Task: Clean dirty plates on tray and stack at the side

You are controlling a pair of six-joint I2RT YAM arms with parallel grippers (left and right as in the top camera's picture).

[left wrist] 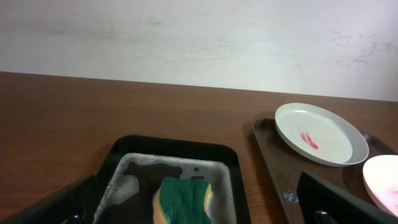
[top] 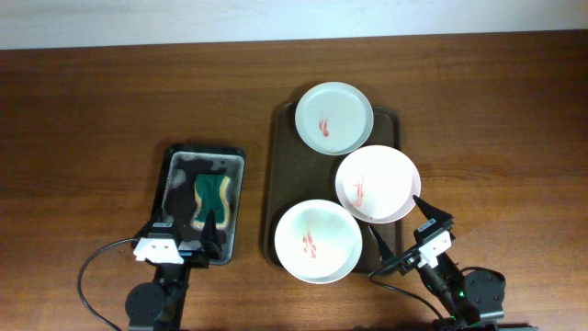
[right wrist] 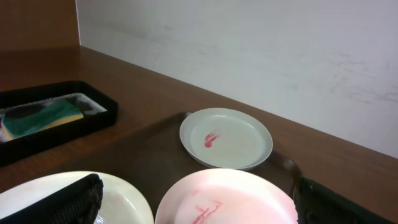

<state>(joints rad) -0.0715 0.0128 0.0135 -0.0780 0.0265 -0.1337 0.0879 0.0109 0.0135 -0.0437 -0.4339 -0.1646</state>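
Observation:
Three white plates with red smears lie on the dark brown tray point(top: 281, 165): one at the back point(top: 334, 116), one at the right point(top: 378, 183), one at the front point(top: 317, 240). In the right wrist view the back plate point(right wrist: 226, 137), right plate point(right wrist: 227, 198) and front plate point(right wrist: 124, 202) show on the tray point(right wrist: 143, 155). My right gripper point(top: 401, 224) is open and empty, its fingers astride the near edge of the right plate. My left gripper point(top: 183, 232) is open and empty above the near end of the black tray. The back plate also shows in the left wrist view point(left wrist: 321, 133).
A smaller black tray point(top: 234, 198) left of the brown tray holds a green and yellow sponge point(top: 210, 197) in foamy water; the sponge also shows in the left wrist view point(left wrist: 185, 200) and the right wrist view point(right wrist: 43, 116). A pale wall runs along the table's far edge.

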